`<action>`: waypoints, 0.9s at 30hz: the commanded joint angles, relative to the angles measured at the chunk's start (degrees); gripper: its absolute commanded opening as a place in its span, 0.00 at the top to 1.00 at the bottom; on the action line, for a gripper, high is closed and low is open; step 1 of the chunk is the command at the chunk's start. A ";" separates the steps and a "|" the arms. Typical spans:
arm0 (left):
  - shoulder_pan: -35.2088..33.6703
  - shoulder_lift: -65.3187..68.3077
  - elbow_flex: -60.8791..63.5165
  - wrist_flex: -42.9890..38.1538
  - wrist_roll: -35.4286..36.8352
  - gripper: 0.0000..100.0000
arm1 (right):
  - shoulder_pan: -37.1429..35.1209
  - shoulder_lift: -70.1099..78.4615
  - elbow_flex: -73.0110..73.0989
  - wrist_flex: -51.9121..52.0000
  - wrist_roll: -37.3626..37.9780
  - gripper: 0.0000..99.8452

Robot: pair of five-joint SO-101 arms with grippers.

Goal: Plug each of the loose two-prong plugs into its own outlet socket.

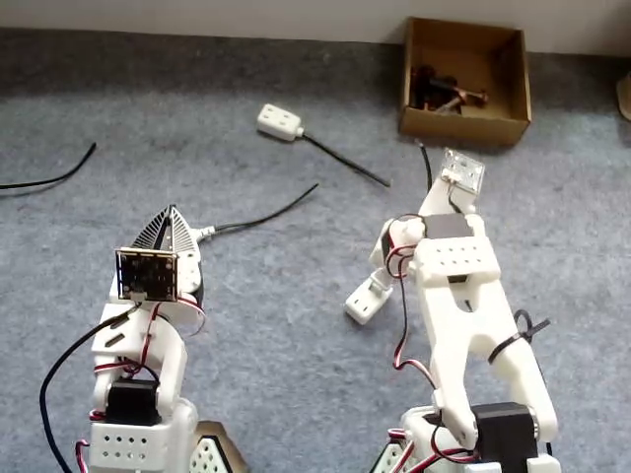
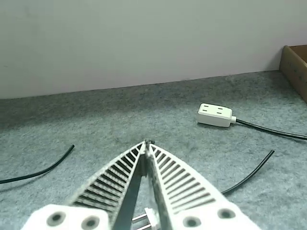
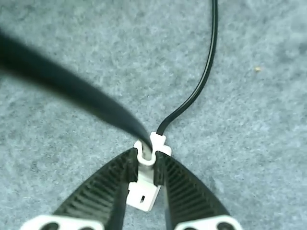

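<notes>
At lower left of the high view, the left gripper [image 1: 173, 213] has its white ribbed fingers [image 2: 180, 184] clamped on a white two-prong plug [image 1: 202, 234]. The plug's metal prongs show between the finger bases in the left wrist view. Its thin black cord [image 1: 271, 211] trails over the grey carpet [image 1: 296, 374] to a free end.

The right gripper [image 3: 144, 155] points down at the carpet, fingers pinched on a small white plastic connector piece [image 3: 143, 189] joined to black cord. Whether this piece is a plug or a socket cannot be told.

The white rectangular plastic socket block [image 1: 279, 121] lies on the carpet well ahead of the left gripper. Its slots face up and are unfilled, and its own cord runs toward the right arm.

Progress, as judged: no plug is seated yet. One is in hand, and every insertion is left to do.

Room for moving: bare carpet lies between the left gripper and the socket block, crossed by the trailing cord alone. The brown open cardboard box [image 1: 463, 113] stands near the right arm, just beyond it. The pale wall [image 2: 144, 43] closes off the carpet behind the socket block, so an approach from that side looks tight. A loose black cord end [image 1: 49, 179] lies well apart at the left edge.
</notes>
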 commanded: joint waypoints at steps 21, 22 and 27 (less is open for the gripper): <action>-0.48 -0.75 -0.75 -1.14 0.18 0.99 | -2.07 -0.92 -0.57 4.70 6.68 0.99; -0.48 -0.75 -0.75 -1.14 0.18 0.99 | -2.33 -0.92 -0.57 5.14 6.68 0.99; -0.48 -0.75 -0.75 -1.14 0.18 0.99 | -2.59 -0.92 -0.57 5.32 6.68 0.99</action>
